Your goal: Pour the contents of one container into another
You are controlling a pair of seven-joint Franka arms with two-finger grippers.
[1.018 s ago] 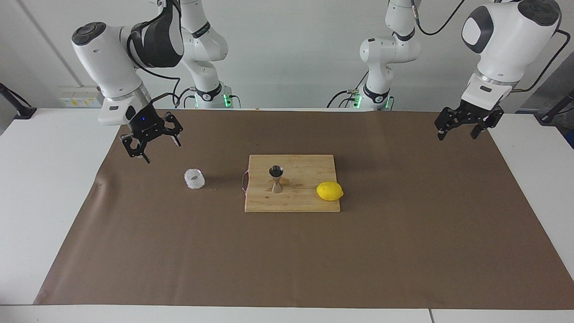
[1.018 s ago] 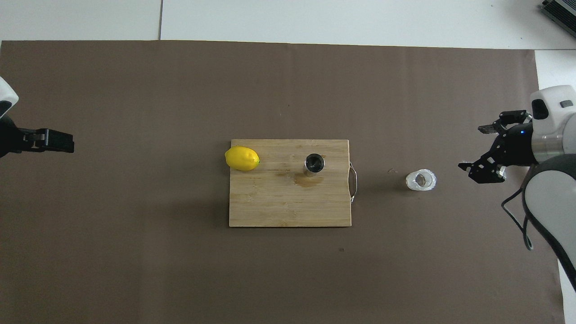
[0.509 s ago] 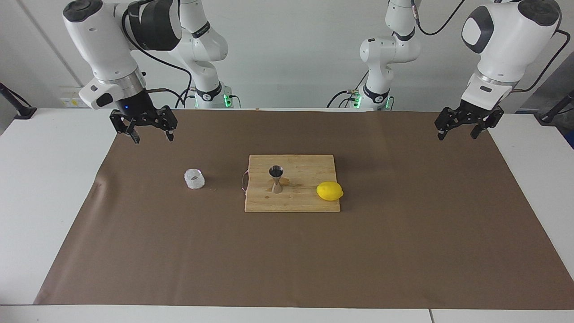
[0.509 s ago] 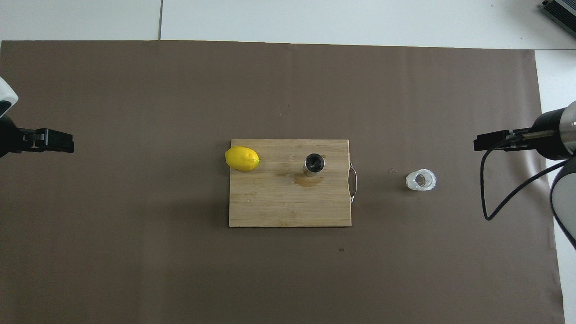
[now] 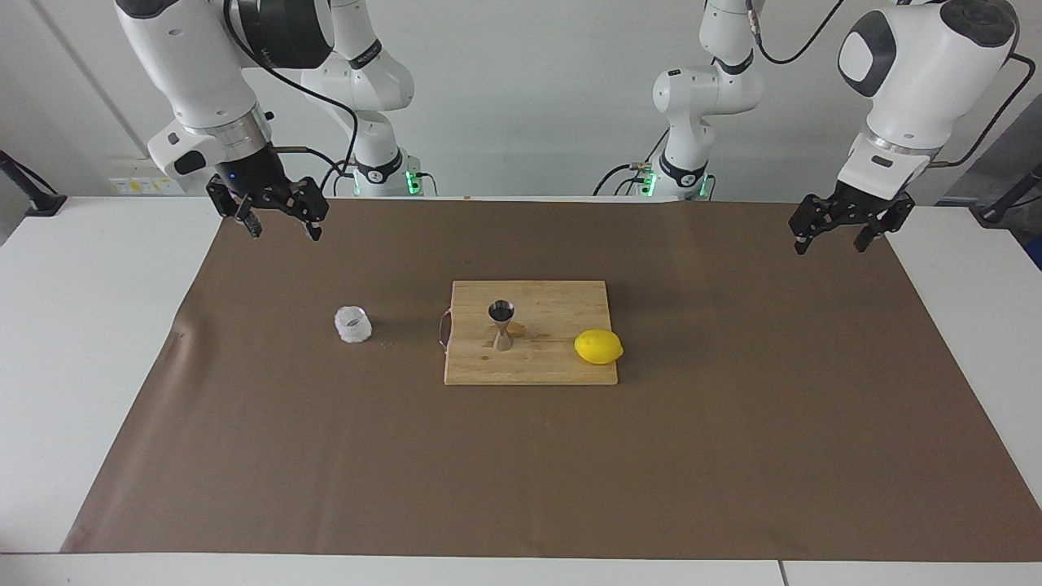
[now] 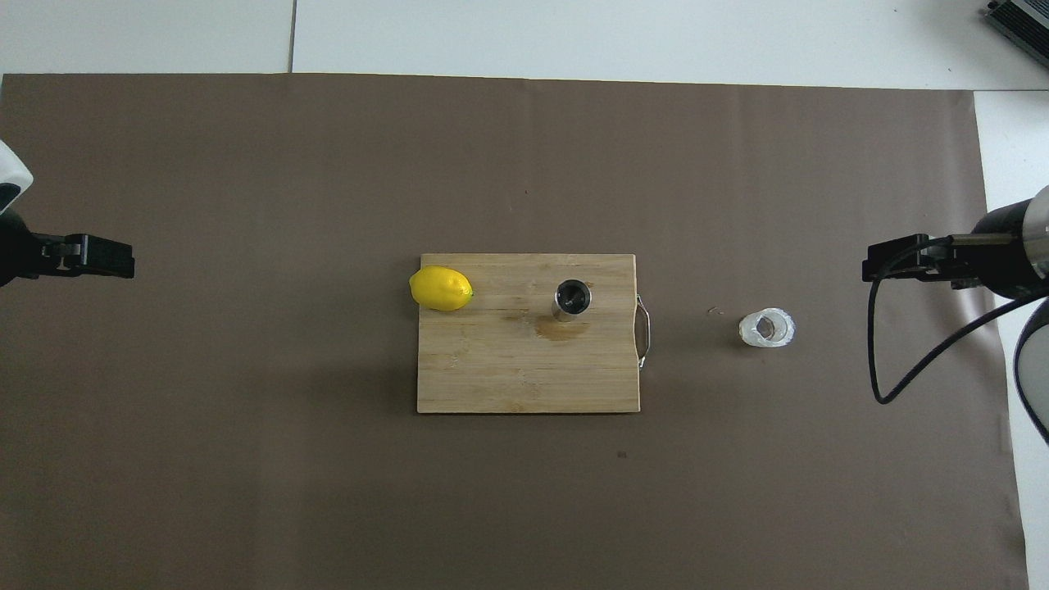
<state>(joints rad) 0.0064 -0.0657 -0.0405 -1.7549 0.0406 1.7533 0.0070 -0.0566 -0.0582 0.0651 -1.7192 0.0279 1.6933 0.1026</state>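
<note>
The whitish cup stands upright on the brown sheet that covers the bench, toward the right arm's end and well apart from the wooden cutting board at the middle. Its mouth faces up, as the overhead view shows, and nothing touches it. The steel jigger stands upright on the board, in the part of it nearer the cup, with its open upper cone facing up; a wet-looking darker patch lies on the wood just beside its foot. A yellow lemon rests at the board's edge toward the left arm's end, apart from the jigger. The board's metal handle sits on the edge that faces the cup. The right tool hangs in the air over the edge of the brown sheet at the right arm's end, clear of the cup, its fingers spread with nothing between them. The left tool waits in the air over the brown sheet's edge at the left arm's end, well apart from every object, fingers likewise spread and holding nothing.
</note>
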